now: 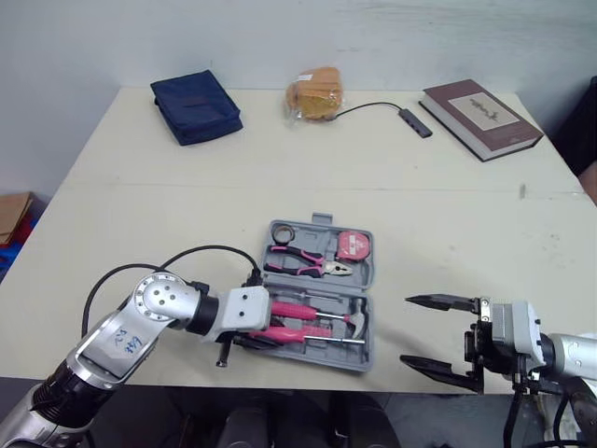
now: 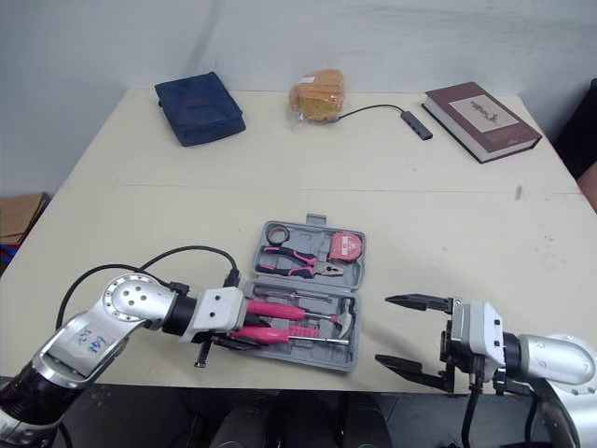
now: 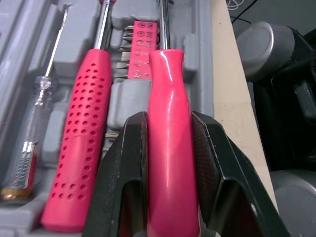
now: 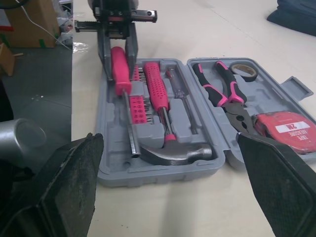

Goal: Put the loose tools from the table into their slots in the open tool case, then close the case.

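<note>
- Two head views give one scene. The open grey tool case [image 1: 321, 220] lies on the pale table [image 1: 140, 205], close to its near edge. The far half holds pliers [image 1: 303, 264], a pink tape measure [image 1: 353, 245] and a roll of tape [image 1: 282, 231].
- The left gripper [image 1: 272, 327] reaches into the case's near half from the left. The right gripper [image 1: 405, 329] hangs just beside the case on its right, at the table's near edge.
- Along the far edge, well apart from the case, lie a dark blue pouch [image 1: 196, 107], an orange packet [image 1: 315, 93], a cable [image 1: 373, 105] and a brown book [image 1: 480, 117].
- Left wrist view: the black fingers [image 3: 123, 168] pinch the smooth pink handle of a screwdriver [image 3: 168, 84], one pressed on each side.
- Just beside the screwdriver lies the hammer [image 3: 81, 128] with its dotted pink handle. A pink bit holder [image 3: 140, 49] sits between the two shafts, and a clear-handled tester [image 3: 34, 118] lies beyond the hammer.
- Right wrist view: the right arm's own fingers [image 4: 64, 182] are spread wide with nothing between them, and the case lies ahead of them.
- Across the case, the left gripper clamps the screwdriver over the row by the outer wall. I cannot tell whether the screwdriver is fully seated in its slot.
</note>
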Action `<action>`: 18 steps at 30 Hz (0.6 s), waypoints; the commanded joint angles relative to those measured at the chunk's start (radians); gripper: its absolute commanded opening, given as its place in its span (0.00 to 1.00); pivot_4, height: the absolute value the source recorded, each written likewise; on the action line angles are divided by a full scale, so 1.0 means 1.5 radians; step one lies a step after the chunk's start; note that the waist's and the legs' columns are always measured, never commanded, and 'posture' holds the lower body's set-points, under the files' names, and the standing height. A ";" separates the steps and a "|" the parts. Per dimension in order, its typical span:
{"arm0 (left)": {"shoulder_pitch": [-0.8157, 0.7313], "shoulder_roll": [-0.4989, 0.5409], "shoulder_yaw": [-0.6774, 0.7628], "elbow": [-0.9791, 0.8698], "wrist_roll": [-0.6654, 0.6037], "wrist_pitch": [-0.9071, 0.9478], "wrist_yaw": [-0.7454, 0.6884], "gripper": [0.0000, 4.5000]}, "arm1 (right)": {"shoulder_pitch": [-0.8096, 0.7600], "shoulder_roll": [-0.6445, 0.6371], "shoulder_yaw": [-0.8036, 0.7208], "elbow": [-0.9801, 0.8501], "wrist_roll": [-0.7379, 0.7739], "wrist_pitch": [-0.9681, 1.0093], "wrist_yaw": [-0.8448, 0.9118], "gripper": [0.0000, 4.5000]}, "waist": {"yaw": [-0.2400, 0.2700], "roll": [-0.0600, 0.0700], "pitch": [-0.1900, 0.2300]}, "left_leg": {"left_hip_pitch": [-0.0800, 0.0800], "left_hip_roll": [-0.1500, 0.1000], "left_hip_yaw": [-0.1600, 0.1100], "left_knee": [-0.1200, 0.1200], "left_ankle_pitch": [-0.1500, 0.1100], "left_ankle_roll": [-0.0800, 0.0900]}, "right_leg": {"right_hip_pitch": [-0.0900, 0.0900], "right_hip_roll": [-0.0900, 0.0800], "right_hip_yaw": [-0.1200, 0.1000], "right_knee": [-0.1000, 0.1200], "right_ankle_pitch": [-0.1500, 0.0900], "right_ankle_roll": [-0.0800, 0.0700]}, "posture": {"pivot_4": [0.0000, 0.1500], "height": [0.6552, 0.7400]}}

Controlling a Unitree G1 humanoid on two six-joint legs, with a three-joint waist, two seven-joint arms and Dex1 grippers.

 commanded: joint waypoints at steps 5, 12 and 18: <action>-0.007 -0.014 0.009 -0.010 -0.005 -0.018 -0.005 0.42 | -0.015 0.004 -0.002 0.011 -0.011 -0.012 -0.004 1.00 | 0.000 0.000 0.000 | 0.000 0.000 0.000 0.000 0.000 0.000 | 0.000 0.000 0.000 0.000 0.000 0.000 | 1.00 1.00; -0.009 -0.041 0.065 -0.014 -0.087 -0.049 -0.036 0.98 | -0.018 0.004 -0.003 0.031 -0.020 -0.021 0.000 1.00 | -0.001 0.000 0.000 | 0.000 0.000 0.000 0.000 0.000 0.000 | 0.000 0.000 0.000 0.000 0.000 0.000 | 1.00 1.00; 0.010 -0.067 0.102 0.013 -0.142 -0.099 -0.066 0.98 | -0.021 0.006 0.000 0.044 -0.026 -0.028 -0.001 1.00 | 0.000 0.000 0.000 | 0.000 -0.001 0.000 0.001 0.000 0.000 | 0.000 0.000 0.000 0.001 0.000 0.000 | 1.00 1.00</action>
